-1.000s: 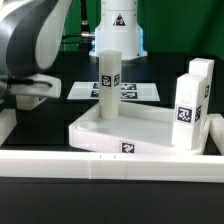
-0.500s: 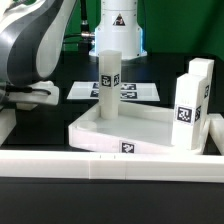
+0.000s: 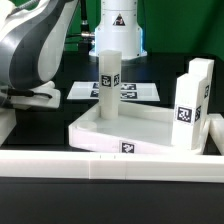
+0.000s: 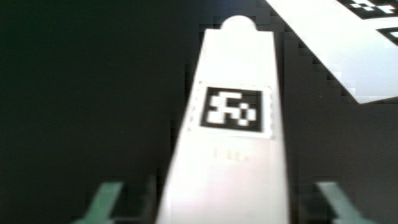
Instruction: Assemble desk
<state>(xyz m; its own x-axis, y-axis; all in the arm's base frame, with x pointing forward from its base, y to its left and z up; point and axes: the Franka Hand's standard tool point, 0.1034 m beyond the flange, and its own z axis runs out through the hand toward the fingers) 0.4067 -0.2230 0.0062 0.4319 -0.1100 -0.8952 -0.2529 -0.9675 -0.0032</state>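
The claw (image 4: 215, 205) straddles a loose white leg (image 4: 228, 120) lying on the black surface (image 4: 80, 90). Its two fingers (image 4: 111, 200) stand on either side of the near end with dark gaps between them and the leg, so it looks released, not yet clenched on anything. The leg's long axis runs straight away from the claw, tag upward and pointed tip at the far end. That line-up is what a closing grip depends on, I'd judge. To the right of the leg lies a corner of the marker board (image 4: 347, 45).

In the exterior view the claw itself is partly hidden behind the arm (image 3: 35, 50). Farther out, the desk top (image 3: 140, 128) lies tray-side up with three legs in it: one (image 3: 109, 85) at the corner nearer the arm, two (image 3: 194, 102) at the far end. The border rail (image 3: 110, 162) lies in front.
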